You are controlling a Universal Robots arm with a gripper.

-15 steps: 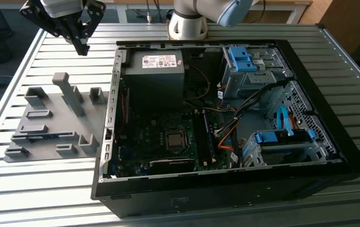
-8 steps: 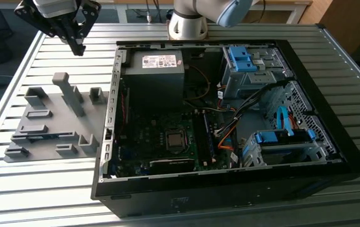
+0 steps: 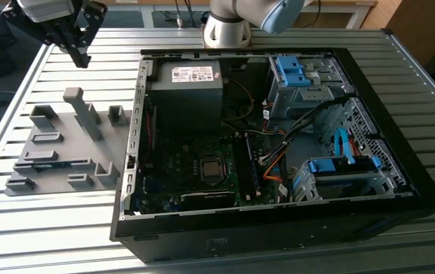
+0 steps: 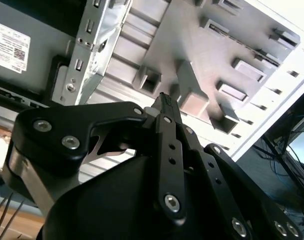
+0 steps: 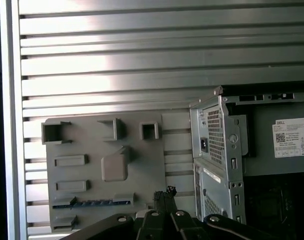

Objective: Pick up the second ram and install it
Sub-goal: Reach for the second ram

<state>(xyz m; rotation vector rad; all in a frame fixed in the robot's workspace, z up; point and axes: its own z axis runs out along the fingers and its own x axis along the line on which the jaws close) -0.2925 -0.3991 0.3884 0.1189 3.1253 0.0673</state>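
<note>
– Where is the second ram (image 3: pixel 50 166)?
– It sits on edge in the grey holder plate (image 3: pixel 65 128), on the exterior view's left of the open computer case (image 3: pixel 202 240).
– And the gripper (image 3: pixel 80 57)?
– Farther back, above the plate's far end, with fingers together and well apart from the ram.

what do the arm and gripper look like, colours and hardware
The arm is a rounded silver-grey section with a light blue cap at its joint. The gripper is matt black below a pale grey body, built of flat bars that taper to a narrow tip. In the second wrist view the bars carry silver screw heads and a row of small round holes.
</note>
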